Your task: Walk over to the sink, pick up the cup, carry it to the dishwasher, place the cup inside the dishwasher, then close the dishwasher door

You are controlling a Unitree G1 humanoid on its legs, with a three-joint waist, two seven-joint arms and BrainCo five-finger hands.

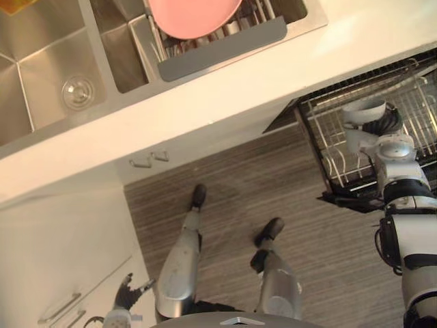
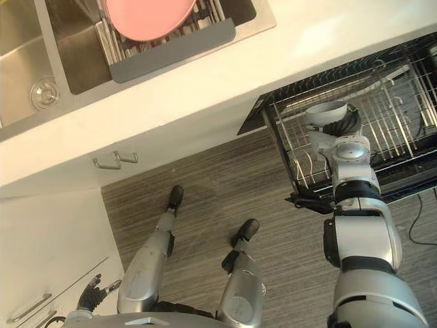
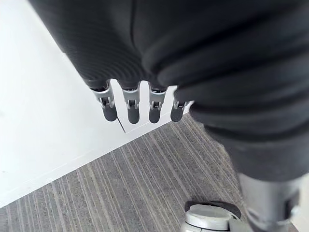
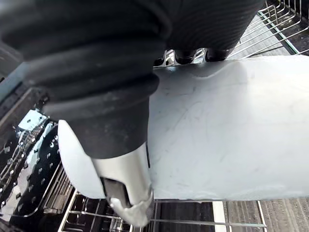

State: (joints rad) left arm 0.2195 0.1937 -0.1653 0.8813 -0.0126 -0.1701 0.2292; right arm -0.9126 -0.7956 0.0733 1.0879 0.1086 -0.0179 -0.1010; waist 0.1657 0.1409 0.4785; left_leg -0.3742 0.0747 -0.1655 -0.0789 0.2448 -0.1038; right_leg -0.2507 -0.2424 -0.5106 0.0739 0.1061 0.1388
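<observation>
Across the top: pale surface (image 1: 259,89) with steel sink (image 1: 41,82). At right: pulled-out dishwasher rack (image 2: 410,102). In the sink: pink plate (image 1: 194,15). Over the rack: white cup (image 2: 326,113), clasped in curled fingers of right robot hand (image 2: 347,125). Low beside the cabinets (image 1: 54,246): left robot hand (image 1: 128,294), fingers relaxed, empty.

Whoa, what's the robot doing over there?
It's putting a cup away. Its right hand is curled round a white cup, holding it over the pulled-out dishwasher rack. The cup doesn't look set down yet. Its left hand hangs open by its side, next to a white cabinet.
</observation>
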